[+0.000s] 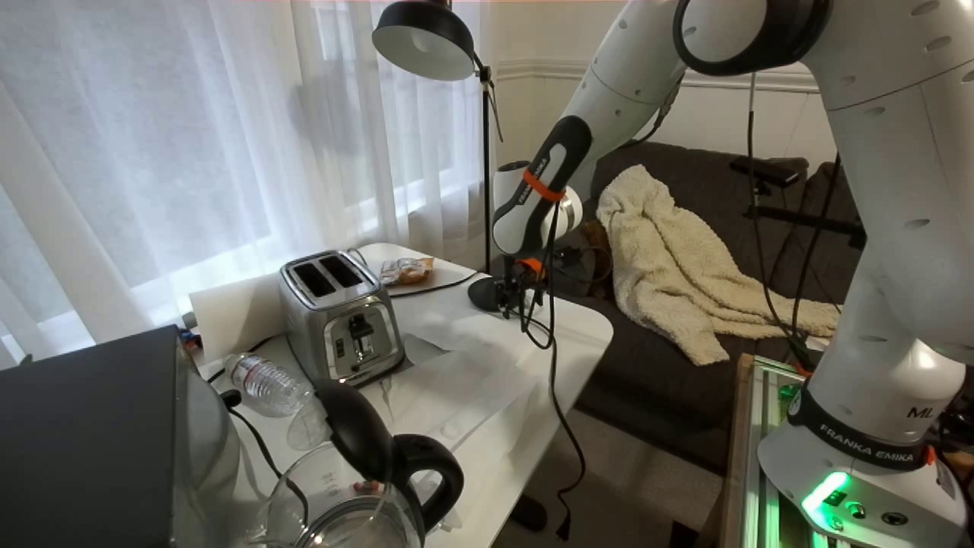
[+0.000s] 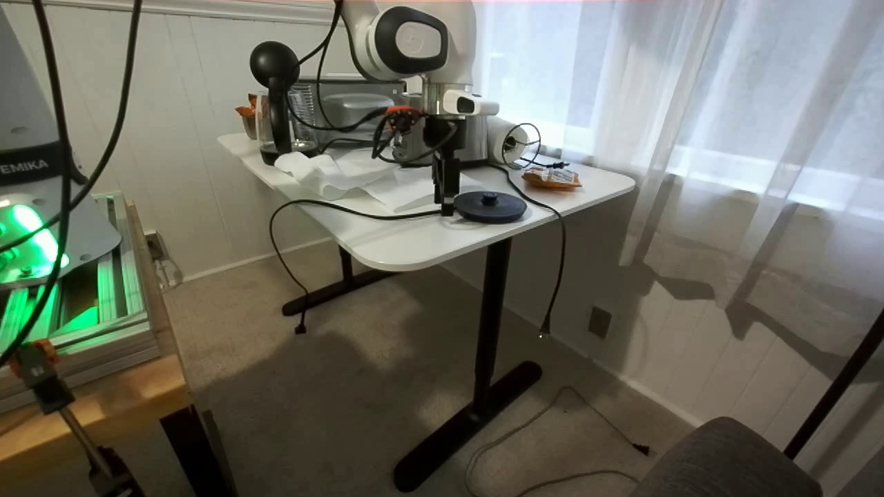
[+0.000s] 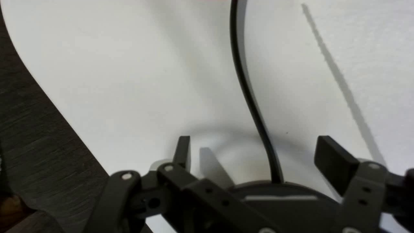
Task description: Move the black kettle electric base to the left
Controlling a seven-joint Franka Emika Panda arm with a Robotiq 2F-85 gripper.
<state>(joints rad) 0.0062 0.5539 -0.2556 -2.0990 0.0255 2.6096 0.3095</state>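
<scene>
The black kettle electric base (image 2: 492, 208) is a thin, flat, round disc lying on the white table (image 2: 404, 252) near its edge. In an exterior view the base (image 1: 481, 294) is partly behind the gripper. My gripper (image 2: 445, 207) points down right beside the base, its fingertips close to the tabletop. In the wrist view the gripper (image 3: 254, 145) is open, its fingers wide apart on either side of the cord (image 3: 254, 106). The near part of the base (image 3: 291, 204) shows between the finger linkages; the rest is hidden. The cord (image 2: 359, 209) runs off over the table edge.
A silver toaster (image 1: 342, 327), a plastic bottle (image 1: 266, 384), a glass kettle (image 1: 358, 495) and a grey box-shaped appliance (image 1: 91, 434) stand on the table. White paper (image 2: 331, 176) and a snack packet (image 2: 552, 179) lie there. A black lamp (image 1: 426, 42) stands behind.
</scene>
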